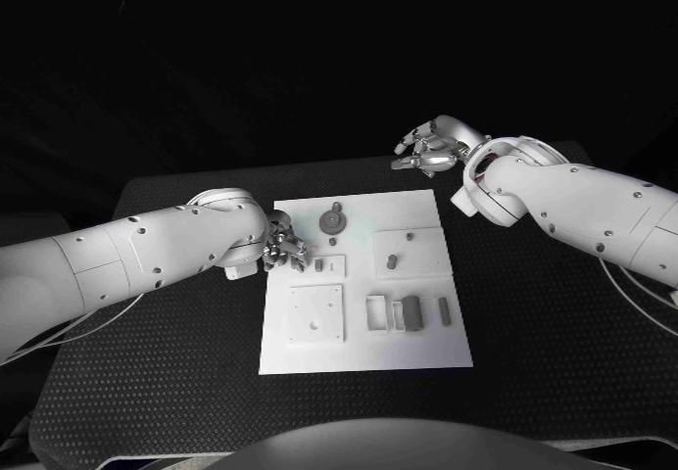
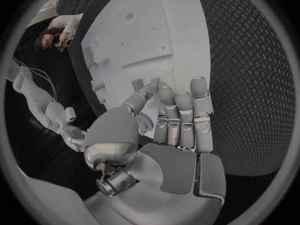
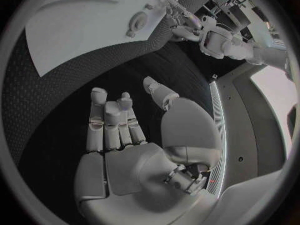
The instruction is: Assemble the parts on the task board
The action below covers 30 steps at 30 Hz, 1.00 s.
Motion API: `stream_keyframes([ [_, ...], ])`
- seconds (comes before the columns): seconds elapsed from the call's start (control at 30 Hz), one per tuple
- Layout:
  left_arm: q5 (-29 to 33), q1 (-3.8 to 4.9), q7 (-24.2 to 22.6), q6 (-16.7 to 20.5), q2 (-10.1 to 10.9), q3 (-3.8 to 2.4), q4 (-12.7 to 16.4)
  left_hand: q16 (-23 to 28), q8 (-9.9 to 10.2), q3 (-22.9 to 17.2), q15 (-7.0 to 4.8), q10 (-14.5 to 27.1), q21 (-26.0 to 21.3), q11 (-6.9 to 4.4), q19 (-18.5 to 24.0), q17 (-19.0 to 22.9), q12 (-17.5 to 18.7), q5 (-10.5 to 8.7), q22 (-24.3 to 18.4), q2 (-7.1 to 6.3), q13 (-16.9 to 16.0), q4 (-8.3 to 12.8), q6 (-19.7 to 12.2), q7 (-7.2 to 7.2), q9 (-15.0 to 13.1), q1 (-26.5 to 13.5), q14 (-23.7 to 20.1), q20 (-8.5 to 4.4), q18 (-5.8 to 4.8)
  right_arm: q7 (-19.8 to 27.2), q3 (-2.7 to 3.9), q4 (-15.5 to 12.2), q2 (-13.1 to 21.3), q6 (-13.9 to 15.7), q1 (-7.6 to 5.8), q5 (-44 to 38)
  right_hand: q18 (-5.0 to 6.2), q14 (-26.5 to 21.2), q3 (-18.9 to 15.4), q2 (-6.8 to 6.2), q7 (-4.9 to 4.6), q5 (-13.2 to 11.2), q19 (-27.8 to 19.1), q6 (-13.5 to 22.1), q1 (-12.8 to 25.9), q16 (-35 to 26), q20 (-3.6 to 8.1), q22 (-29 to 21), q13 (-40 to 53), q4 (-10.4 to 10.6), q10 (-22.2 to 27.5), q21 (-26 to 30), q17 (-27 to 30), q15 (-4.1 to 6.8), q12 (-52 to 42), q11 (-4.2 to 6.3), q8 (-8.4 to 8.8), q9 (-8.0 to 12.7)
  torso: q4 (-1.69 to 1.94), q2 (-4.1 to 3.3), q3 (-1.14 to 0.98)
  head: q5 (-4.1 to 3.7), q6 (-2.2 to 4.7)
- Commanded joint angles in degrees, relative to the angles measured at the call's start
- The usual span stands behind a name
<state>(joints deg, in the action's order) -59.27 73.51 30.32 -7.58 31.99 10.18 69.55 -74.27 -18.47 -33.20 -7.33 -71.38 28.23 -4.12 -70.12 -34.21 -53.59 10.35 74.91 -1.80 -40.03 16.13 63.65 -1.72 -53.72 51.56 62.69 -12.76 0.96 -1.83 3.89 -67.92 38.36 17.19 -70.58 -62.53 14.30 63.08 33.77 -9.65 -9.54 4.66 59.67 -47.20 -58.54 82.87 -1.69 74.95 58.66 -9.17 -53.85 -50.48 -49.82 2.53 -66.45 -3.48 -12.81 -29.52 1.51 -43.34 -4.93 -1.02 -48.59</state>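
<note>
The white task board (image 1: 424, 211) lies in the middle of the black table. Grey parts sit on it: a round one (image 1: 333, 221) at the far end, a small block (image 1: 328, 262) near the left edge, a peg piece (image 1: 392, 261) on a raised square, and a frame (image 1: 377, 311), a block (image 1: 411, 313) and a bar (image 1: 445, 310) side by side. My left hand (image 1: 284, 250) is at the board's left edge, fingers curled (image 2: 181, 115), thumb close to the small block (image 2: 153, 83), gripping nothing I can see. My right hand (image 1: 428, 149) hovers open (image 3: 115, 122) beyond the board's far right corner.
A flat square plate (image 1: 316, 313) with small holes lies on the board's near left part. In the right wrist view the board (image 3: 81, 25) and the round part (image 3: 136, 21) lie ahead of the fingers. Black textured table (image 1: 551, 323) surrounds the board.
</note>
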Motion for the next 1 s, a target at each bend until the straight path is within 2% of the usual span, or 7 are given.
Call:
stream_keyframes([
  [0.03, 0.33, -0.01, -0.04, -0.56, -0.03, -0.01, 0.04, -0.25, -0.07, 0.13, -0.11, 0.11, 0.36, -0.32, -0.29, -0.06, -0.18, 0.12, 1.09, 2.84, -0.06, 0.16, 0.12, -0.08, -0.02, 3.13, 0.45, -0.12, 1.02, 0.59, 0.02, -0.08, 0.01, -0.67, 0.03, -0.09, 0.70, -0.49, -0.04, -0.09, -0.44, -0.15, -0.13, -0.06, 0.70, -0.22, 0.22, 0.99, -0.09, 0.31, 0.49, 0.19, 0.06, 0.07, -0.35, -0.07, -0.06, 0.05, 0.02, -0.02, 0.01, 0.01, -0.05],
  [0.77, 0.49, -0.08, 0.05, -0.70, 0.03, 0.00, 0.08, -0.22, 0.03, 0.22, -0.12, 0.12, 0.35, -0.29, -0.29, -0.08, -0.16, 0.04, 1.07, 2.86, -0.07, 0.11, 0.08, -0.11, -0.04, 2.98, 0.45, -0.13, 1.02, 0.58, 0.02, -0.08, 0.05, -0.65, 0.05, -0.05, 0.70, -0.50, -0.04, -0.09, -0.44, -0.15, -0.14, -0.04, 0.71, -0.23, 0.22, 0.99, -0.10, 0.32, 0.51, 0.21, 0.07, 0.07, -0.36, -0.08, -0.06, 0.07, -0.02, 0.00, -0.05, 0.05, -0.10],
  [1.0, 1.01, -0.09, 0.21, -0.63, 0.03, 0.00, -0.03, -0.10, 0.68, 0.75, -0.12, 0.17, 0.26, -0.12, -0.25, -0.12, -0.05, -0.33, 0.99, 2.40, -0.06, -0.58, -0.34, -0.29, 0.24, 1.61, 0.41, -0.15, 0.97, 0.60, 0.02, -0.07, 0.05, -0.62, 0.05, -0.01, 0.70, -0.51, -0.04, -0.11, -0.44, -0.15, -0.14, -0.03, 0.72, -0.23, 0.21, 0.99, -0.11, 0.32, 0.51, 0.21, 0.08, 0.07, -0.36, -0.08, -0.06, 0.07, -0.02, 0.00, -0.05, 0.02, -0.07],
])
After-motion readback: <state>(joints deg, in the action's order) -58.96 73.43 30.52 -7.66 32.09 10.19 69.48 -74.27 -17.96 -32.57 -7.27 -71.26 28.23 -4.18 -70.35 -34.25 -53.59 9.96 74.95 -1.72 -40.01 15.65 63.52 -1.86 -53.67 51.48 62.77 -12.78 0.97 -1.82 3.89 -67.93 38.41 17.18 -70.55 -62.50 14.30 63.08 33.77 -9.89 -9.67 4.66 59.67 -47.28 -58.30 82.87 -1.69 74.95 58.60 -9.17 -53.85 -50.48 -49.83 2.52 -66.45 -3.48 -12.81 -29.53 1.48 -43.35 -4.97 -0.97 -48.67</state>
